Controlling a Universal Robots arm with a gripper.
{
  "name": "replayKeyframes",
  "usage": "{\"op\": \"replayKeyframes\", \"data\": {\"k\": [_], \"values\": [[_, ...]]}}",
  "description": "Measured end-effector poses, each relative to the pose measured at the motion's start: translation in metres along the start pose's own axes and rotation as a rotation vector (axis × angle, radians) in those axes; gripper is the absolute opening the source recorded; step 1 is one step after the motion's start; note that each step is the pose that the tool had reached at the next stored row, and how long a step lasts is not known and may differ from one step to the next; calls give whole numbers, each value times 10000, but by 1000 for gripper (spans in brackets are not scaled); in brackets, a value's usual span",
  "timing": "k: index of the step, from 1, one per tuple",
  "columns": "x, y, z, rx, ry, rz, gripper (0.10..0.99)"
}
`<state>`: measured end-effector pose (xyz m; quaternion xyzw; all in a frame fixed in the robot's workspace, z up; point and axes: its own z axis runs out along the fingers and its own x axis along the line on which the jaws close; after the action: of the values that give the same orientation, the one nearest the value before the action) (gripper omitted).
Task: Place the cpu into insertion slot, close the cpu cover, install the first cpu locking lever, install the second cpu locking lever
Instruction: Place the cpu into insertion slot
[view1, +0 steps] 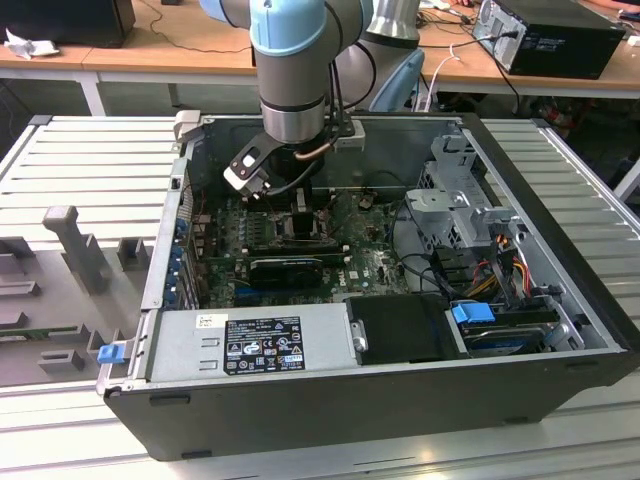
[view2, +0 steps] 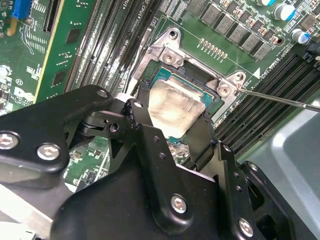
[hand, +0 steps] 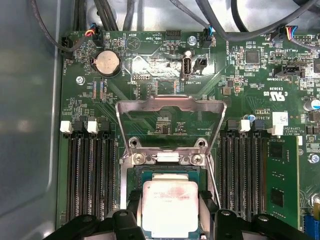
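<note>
Gripping cpu (view2: 177, 107) by opposite edges, fingers (view2: 142, 120) narrowed onto it, over insertion slot (hand: 165, 173); cpu cover (hand: 170, 104) raised.

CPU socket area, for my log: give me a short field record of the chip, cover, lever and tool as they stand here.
tool: down inside the open computer case, fingers against two opposite edges of the cpu
cpu: flat, metal top up, over the insertion slot; seated or not, cannot tell
cpu cover: open, swung back over the green board
lever: thin metal rod beside the slot, clear of the frame
memory slots: black, flanking the slot
</note>
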<state>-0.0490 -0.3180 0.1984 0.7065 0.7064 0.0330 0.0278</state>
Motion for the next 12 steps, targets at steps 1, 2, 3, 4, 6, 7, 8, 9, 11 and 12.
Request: {"op": "replayKeyframes", "data": {"k": [1, 2, 3, 4, 6, 7, 8, 9, 11, 12], "values": [[1, 0, 1, -3, 3, 1, 549], [1, 0, 1, -3, 3, 1, 549], [1, 0, 0, -1, 0, 0, 549], [1, 1, 0, -1, 2, 1, 616], [1, 0, -6, 1, 9, 1, 616], [1, 1, -17, 0, 11, 2, 616], [2, 3, -29, 1, 11, 2, 616], [2, 4, -44, 1, 11, 2, 616], [3, 9, -101, 12, 10, 2, 537], [5, 11, -113, 21, -8, -1, 471]]}}
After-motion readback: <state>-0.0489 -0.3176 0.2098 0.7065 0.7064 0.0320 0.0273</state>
